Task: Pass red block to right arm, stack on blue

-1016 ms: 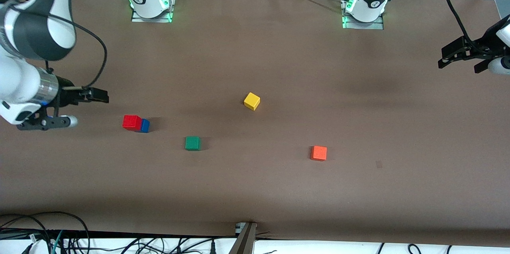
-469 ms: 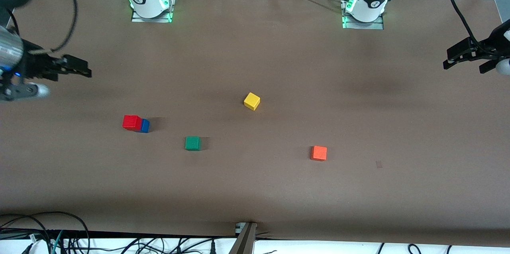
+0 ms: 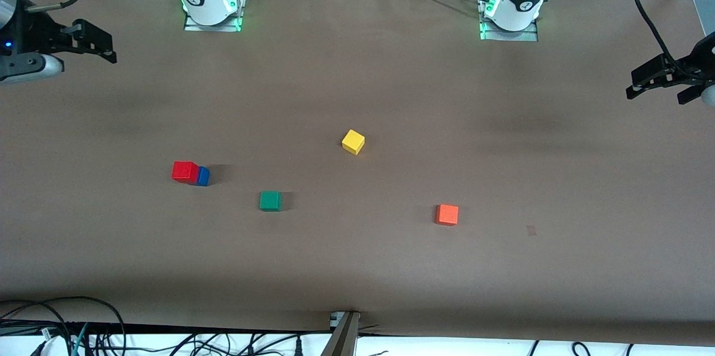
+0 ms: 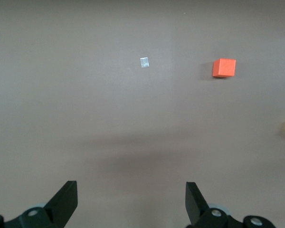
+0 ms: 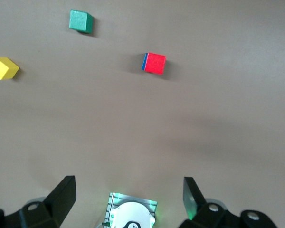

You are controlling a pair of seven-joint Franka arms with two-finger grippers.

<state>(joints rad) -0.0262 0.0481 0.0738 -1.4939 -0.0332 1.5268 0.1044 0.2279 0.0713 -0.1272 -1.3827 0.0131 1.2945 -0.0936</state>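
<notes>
The red block (image 3: 185, 171) sits on top of the blue cube (image 3: 204, 176), toward the right arm's end of the table. In the right wrist view the red block (image 5: 156, 63) covers the blue cube (image 5: 144, 61) except for a thin edge. My right gripper (image 3: 100, 43) hangs open and empty in the air over the table's edge at its own end, well apart from the stack. My left gripper (image 3: 634, 84) hangs open and empty over the table's edge at the left arm's end. Both pairs of jaws, right (image 5: 129, 197) and left (image 4: 131, 202), stand wide with nothing between them.
A yellow cube (image 3: 353, 142) lies mid-table. A green cube (image 3: 270, 200) and an orange cube (image 3: 447, 214) lie nearer the front camera. A small tape mark (image 3: 531, 230) is beside the orange cube. Cables run along the front edge (image 3: 56, 322).
My right gripper has risen and drawn away from the red-on-blue stack toward the robots' bases. My left gripper has drifted slightly outward. The cubes have not moved.
</notes>
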